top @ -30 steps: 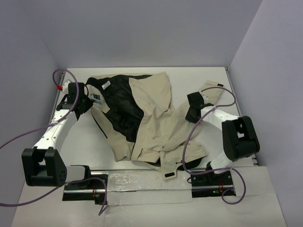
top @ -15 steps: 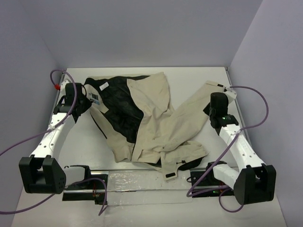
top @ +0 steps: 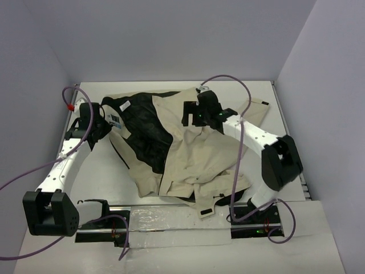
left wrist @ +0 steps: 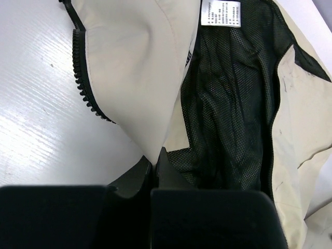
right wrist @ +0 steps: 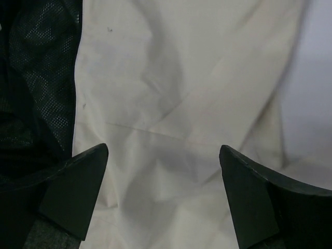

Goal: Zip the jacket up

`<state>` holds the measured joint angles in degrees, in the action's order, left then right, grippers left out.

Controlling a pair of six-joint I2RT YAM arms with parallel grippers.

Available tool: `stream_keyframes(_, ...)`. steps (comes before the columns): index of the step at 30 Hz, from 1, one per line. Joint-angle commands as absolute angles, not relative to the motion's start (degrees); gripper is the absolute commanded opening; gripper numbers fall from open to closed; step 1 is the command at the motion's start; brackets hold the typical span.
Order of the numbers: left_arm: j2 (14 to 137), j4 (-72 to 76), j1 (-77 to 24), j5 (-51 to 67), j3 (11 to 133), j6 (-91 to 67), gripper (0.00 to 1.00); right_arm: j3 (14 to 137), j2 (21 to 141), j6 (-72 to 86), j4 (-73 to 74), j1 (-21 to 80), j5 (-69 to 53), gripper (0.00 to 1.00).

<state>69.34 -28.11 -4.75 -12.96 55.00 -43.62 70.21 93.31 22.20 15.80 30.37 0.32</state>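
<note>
Right fingers [right wrist: 72, 192] spread over jacket [right wrist: 171, 104], arm [top: 251, 134] outstretched.

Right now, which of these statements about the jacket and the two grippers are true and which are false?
1. The left gripper is shut on the jacket. True.
2. The right gripper holds a sleeve. False: its jaws stand open over beige fabric and hold nothing.
3. The jacket is zipped up. False: it lies open, with the black lining showing.
4. A white label shows inside the jacket. True.
</note>
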Motion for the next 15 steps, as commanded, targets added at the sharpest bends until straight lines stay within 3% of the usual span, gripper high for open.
stream_keyframes(1,67.1,-27.4,-5.0,-11.9,56.6,-43.1,0.0,75.1,102.4,22.9,13.3,31.2,-12.8,0.84)
stream_keyframes(3,67.1,-27.3,-5.0,-11.7,56.4,-43.3,0.0,76.4,106.1,23.8,13.3,32.1,-13.6,0.63)
stream_keyframes(4,67.1,-27.4,-5.1,-11.8,56.5,-43.3,0.0,76.3,106.6,24.3,12.8,32.3,-13.2,0.38)
stream_keyframes(5,67.2,-27.6,-5.1,-11.9,56.5,-43.3,0.0,75.1,105.9,25.1,12.0,32.2,-12.5,0.2)
stream_keyframes(7,67.2,-27.9,-5.1,-12.5,56.4,-43.1,0.0,71.9,102.9,26.5,9.3,31.7,-10.5,0.0)
stream_keyframes(11,67.2,-28.5,-5.1,-13.6,56.5,-42.6,0.0,61.6,90.3,30.3,0.6,29.2,-5.4,0.0)
stream_keyframes(15,68.8,-30.6,-5.0,-16.7,59.6,-41.2,0.0,55.1,77.0,31.7,0.7,26.7,4.1,0.0)
